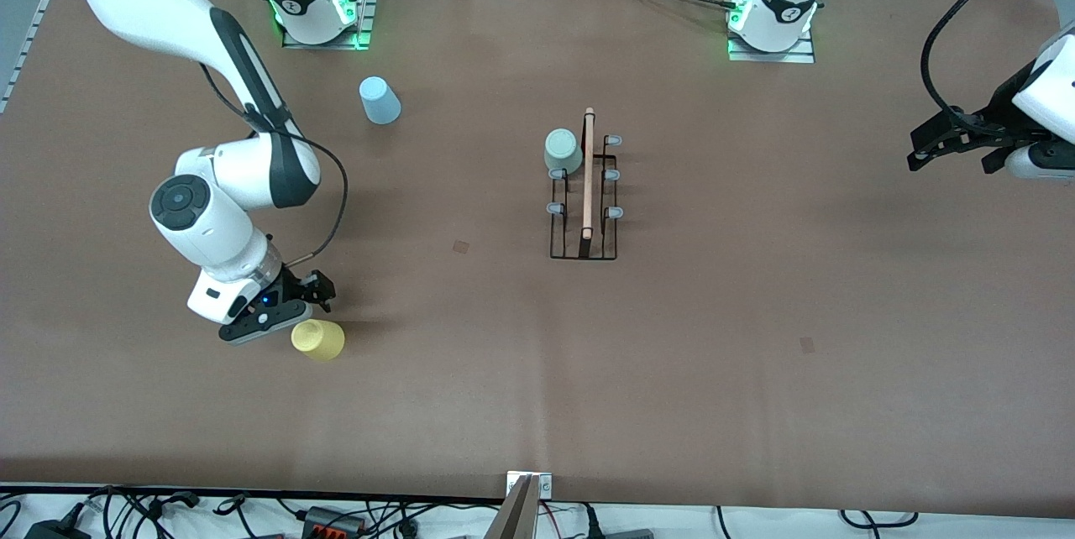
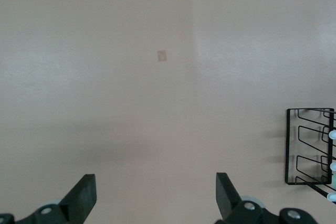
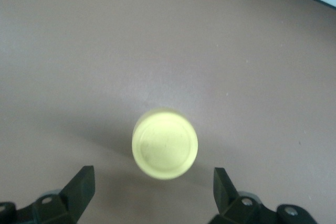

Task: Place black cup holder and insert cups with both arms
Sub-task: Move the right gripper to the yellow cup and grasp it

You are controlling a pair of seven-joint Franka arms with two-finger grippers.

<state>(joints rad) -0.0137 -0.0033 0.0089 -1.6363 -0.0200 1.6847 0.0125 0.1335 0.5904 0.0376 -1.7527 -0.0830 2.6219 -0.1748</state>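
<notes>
Right gripper (image 1: 290,322) lining up on the yellow cup (image 1: 318,340), lower left of the front view.

Its jaws are spread wide with nothing in them, just above the cup, probably to straddle it. Rack (image 1: 585,211) stands mid-frame, green cup (image 1: 563,150) already on a top peg. Blue cup (image 1: 380,100) sits upper left, untouched. Left gripper (image 1: 953,144) waits at the right edge, jaws apart, empty, clear of the rack.
</notes>
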